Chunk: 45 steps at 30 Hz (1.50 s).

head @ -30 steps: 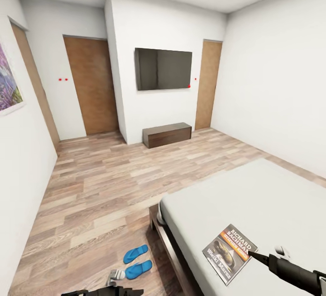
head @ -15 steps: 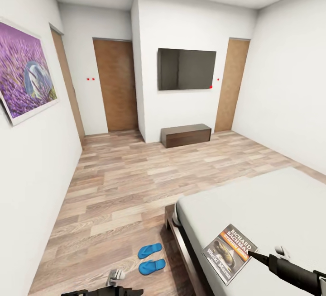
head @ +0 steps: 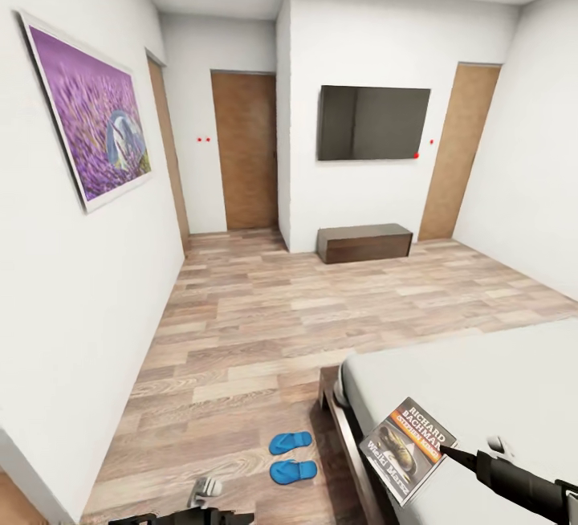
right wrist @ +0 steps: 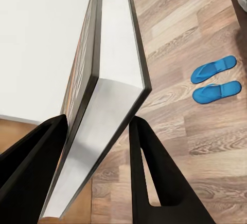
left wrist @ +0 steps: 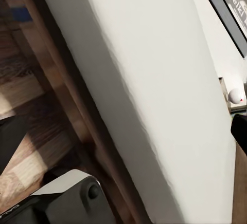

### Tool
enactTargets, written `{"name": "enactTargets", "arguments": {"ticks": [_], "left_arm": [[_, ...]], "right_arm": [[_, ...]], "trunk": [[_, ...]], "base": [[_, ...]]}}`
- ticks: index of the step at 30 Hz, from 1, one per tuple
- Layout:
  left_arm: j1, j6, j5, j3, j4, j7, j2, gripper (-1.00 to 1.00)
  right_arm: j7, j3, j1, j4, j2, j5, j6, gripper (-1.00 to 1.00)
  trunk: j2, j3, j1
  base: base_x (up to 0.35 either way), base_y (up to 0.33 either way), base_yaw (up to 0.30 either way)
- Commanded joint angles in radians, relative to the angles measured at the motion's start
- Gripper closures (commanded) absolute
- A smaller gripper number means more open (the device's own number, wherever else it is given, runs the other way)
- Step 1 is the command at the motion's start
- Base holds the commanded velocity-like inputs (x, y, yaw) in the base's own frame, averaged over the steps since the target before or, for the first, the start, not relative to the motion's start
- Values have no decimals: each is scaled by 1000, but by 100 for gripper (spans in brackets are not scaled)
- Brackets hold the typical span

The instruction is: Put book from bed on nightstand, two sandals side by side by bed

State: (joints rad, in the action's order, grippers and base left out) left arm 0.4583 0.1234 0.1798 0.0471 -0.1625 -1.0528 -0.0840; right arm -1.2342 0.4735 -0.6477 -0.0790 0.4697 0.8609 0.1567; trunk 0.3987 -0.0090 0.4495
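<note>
Blue sandals [head: 291, 457] lie paired on the floor beside the bed [head: 482, 380]; the view has swung left, nightstand-hunting, right pincer [right wrist: 98, 126] clamped on the book [head: 408, 449]; left pincer's state unclear.

Dark paperback book [head: 408, 449] held tilted above the bed [head: 482, 380]; two blue sandals [head: 292, 457] lie side by side beside it.

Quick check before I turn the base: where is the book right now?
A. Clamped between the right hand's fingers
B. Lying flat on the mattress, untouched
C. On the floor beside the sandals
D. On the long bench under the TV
A: in the right wrist view the book sits between the two dark fingers of the right hand, and the head view shows that hand at the book's corner.
</note>
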Motion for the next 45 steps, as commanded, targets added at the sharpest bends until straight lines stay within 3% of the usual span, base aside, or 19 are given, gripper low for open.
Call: {"name": "enactTargets", "arguments": {"ticks": [1,5,8,10,15,19,23,38,45], "left_arm": [[0,10,9,5,0,-2,0,-100],[0,5,9,3,0,22,-3,-100],[0,-48,8,4,-1,110,-4,-100],[0,-98,7,5,0,199,-2,-100],[0,-245,2,9,100,601,17,-100],[-1,-299,6,7,133,731,23,-100],[-7,-311,8,7,141,764,22,-100],[-10,-311,15,7,144,770,24,-100],[-10,-311,14,7,144,767,24,-100]], "right_arm": [[-5,2,-1,-2,0,10,10,100],[-5,2,-1,-2,0,10,10,100],[-4,2,-1,-2,0,10,10,100],[-4,2,-1,-2,0,10,10,100],[-4,2,-1,-2,0,10,12,100],[-3,1,-1,-2,0,10,12,100],[-5,1,-1,-2,0,11,11,100],[1,0,-1,-4,0,10,6,100],[-4,0,-1,-4,0,10,-42,100]], "trunk": [[1,-1,0],[1,-1,0],[1,-1,0],[1,-1,0],[1,-1,0],[1,-1,0],[1,-1,0],[1,-3,0],[1,-7,0]], "base": [[0,0,295],[0,0,295],[0,0,295],[0,0,295],[0,0,295],[0,0,295],[0,0,295],[0,0,291],[0,0,183]]}}
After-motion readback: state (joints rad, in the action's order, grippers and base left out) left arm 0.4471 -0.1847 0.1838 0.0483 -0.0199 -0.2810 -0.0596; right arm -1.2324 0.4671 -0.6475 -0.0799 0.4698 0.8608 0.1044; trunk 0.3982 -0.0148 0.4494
